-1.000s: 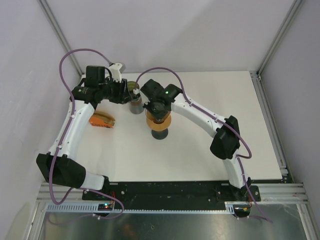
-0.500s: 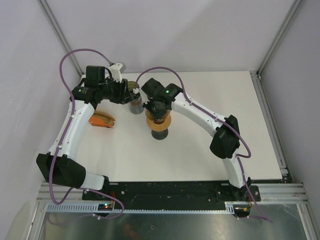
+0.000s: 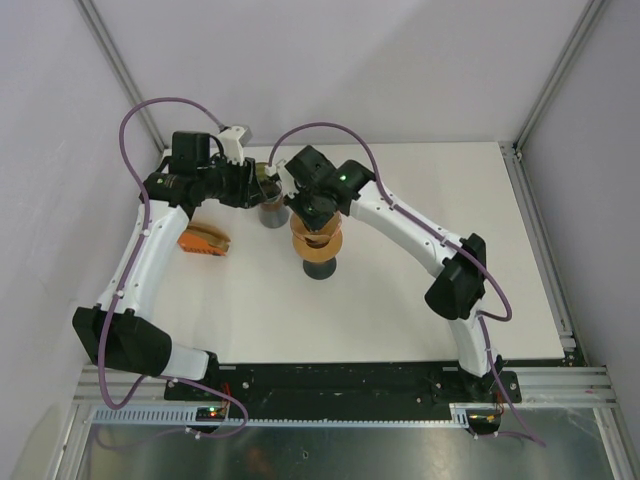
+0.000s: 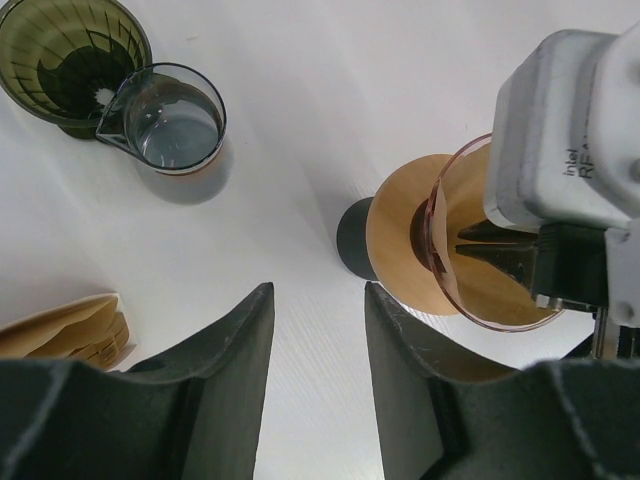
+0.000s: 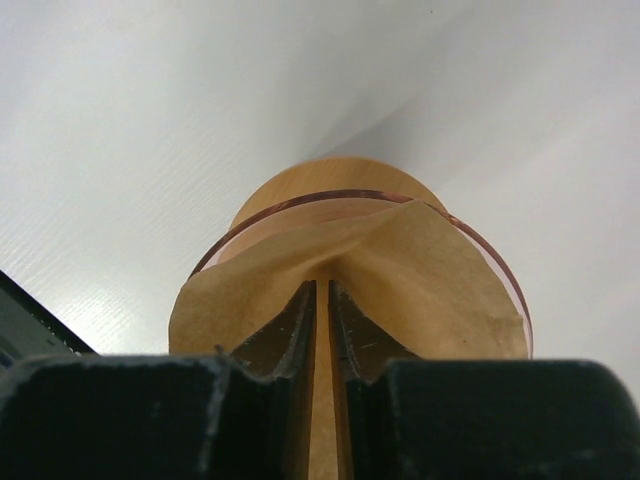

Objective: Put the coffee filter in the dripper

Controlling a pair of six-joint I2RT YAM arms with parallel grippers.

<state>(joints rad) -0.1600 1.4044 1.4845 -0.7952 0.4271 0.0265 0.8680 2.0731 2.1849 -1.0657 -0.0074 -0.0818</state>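
While right gripper (image 5: 322,292) rises empty above it, filter (image 5: 410,268) sits inside dripper (image 4: 436,262).

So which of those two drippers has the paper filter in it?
The pink dripper, where the right gripper rises off the filter; the green dripper shows only bare ribs.

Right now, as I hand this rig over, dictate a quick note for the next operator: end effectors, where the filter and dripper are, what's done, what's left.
Right end effector: empty, just starting to open, rising off the coffee filter inside the pink dripper.
Left end effector: open, empty, above the table beside the dripper.
Done: the filter is down in the cone, with its upper edge poking past the rim.
Left: lift the right end effector clear and check that the filter sits evenly.
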